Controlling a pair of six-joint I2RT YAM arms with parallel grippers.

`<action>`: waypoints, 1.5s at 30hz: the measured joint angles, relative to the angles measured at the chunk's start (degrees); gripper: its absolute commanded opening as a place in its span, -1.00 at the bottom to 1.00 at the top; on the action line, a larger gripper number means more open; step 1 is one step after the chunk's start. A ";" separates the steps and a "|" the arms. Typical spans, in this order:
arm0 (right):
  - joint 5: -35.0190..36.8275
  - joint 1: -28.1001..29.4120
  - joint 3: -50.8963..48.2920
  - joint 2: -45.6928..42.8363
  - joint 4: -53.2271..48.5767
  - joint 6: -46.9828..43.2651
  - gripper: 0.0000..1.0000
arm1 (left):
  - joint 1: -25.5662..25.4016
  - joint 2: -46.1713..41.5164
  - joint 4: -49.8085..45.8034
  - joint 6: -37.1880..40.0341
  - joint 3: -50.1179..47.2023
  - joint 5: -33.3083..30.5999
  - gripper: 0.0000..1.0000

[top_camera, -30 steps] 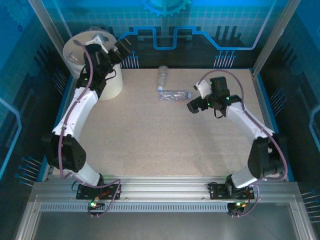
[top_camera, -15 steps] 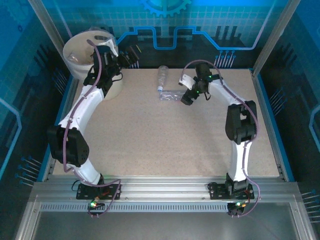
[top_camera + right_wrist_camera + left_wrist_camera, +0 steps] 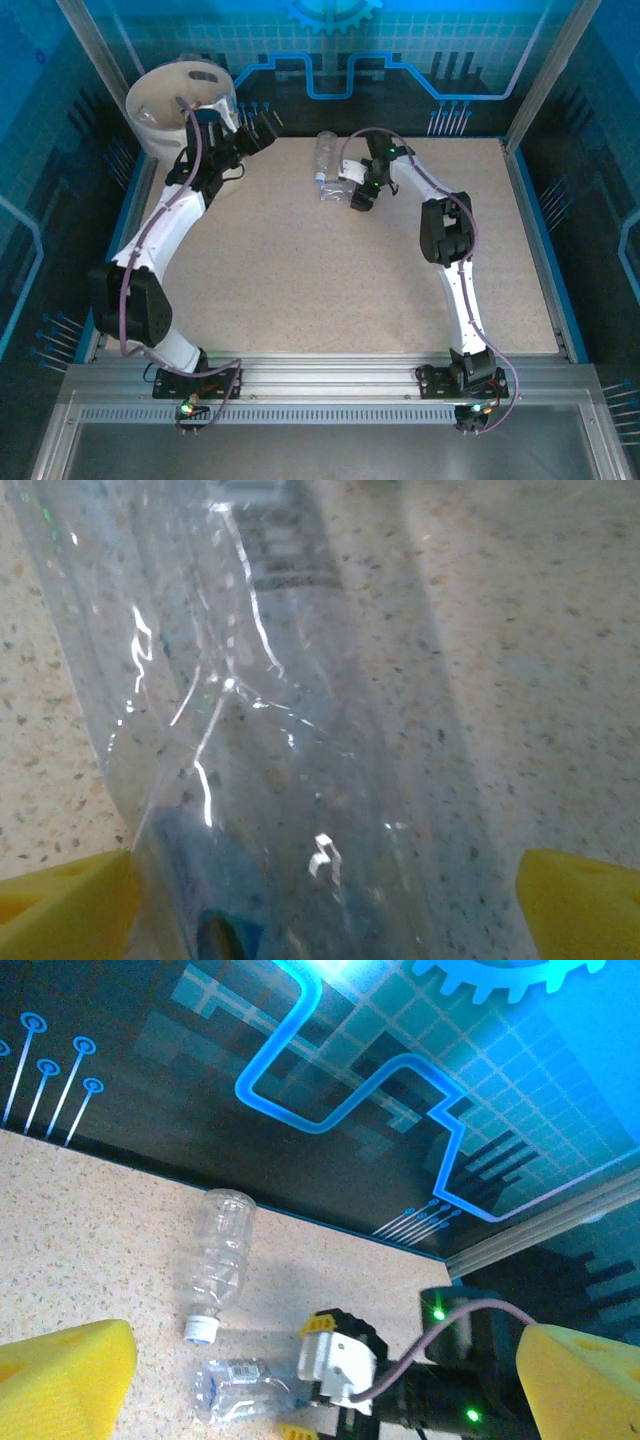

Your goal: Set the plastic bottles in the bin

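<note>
White bin stands far left on the table, the left gripper beside it wide open, empty; an uncrushed bottle lies mid-table, the right gripper straddling a crushed bottle, jaws spread, unclamped

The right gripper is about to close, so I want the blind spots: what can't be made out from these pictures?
- Top view: one end of the crushed bottle is hidden under the right gripper.
- Right wrist view: the same bottle is too close and cut off by the edges.
- Right wrist view: whether the fingertips touch the bottle cannot be told.
- Top view: the left arm hides part of the inside of the bin.
</note>
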 measured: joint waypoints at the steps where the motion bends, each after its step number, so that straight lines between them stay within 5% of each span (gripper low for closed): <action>1: -0.17 0.17 0.72 0.74 -0.87 -0.66 0.76 | 0.00 -0.79 -0.15 0.02 -0.61 0.37 0.98; 13: -0.74 0.31 -6.51 -3.45 -0.72 -1.25 0.17 | -0.04 -3.63 -0.44 0.07 -4.33 2.75 0.98; 22: -2.67 0.33 -19.63 -14.69 1.38 7.28 0.03 | -0.76 -4.87 -0.37 0.04 -7.82 5.64 0.98; 34: -9.33 0.70 -47.19 -45.31 19.47 40.57 -0.05 | -6.01 -9.81 3.93 2.43 -16.20 15.39 0.98; 45: -24.57 1.49 -64.76 -56.43 37.38 72.28 -0.05 | -12.50 -10.12 6.40 4.76 -16.90 20.39 0.98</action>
